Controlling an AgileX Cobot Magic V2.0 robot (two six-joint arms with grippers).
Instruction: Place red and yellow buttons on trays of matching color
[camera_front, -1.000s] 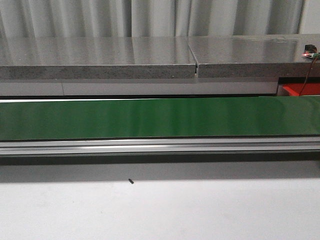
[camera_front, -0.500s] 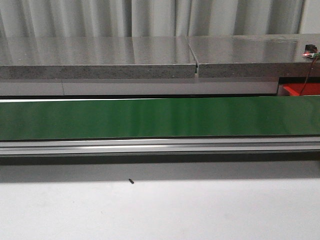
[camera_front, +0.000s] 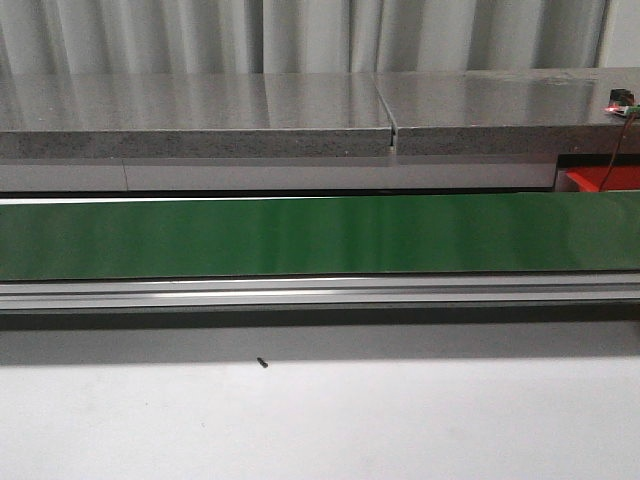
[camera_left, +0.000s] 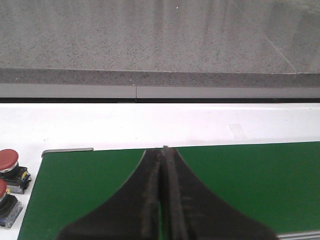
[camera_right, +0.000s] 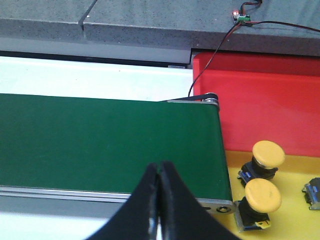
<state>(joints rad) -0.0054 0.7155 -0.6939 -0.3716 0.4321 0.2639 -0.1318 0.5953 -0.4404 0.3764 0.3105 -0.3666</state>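
My left gripper (camera_left: 162, 200) and right gripper (camera_right: 159, 200) are both pressed together, holding nothing, over the smooth green belt (camera_front: 320, 236). Two round red buttons (camera_left: 7, 161) sit at its left end, and two yellow buttons (camera_right: 267, 154) lie in the yellow tray (camera_right: 295, 210) on the right. Their domed tops look slick, so a button might slip if I pinch it there.

Even, soft light is seen throughout, with pale glare on the green conveyor belt (camera_front: 300, 237) and a dark shadow band beneath its aluminium rail (camera_front: 320, 292). The black fingertips (camera_left: 162, 200) are rendered slightly blurred in both wrist views.
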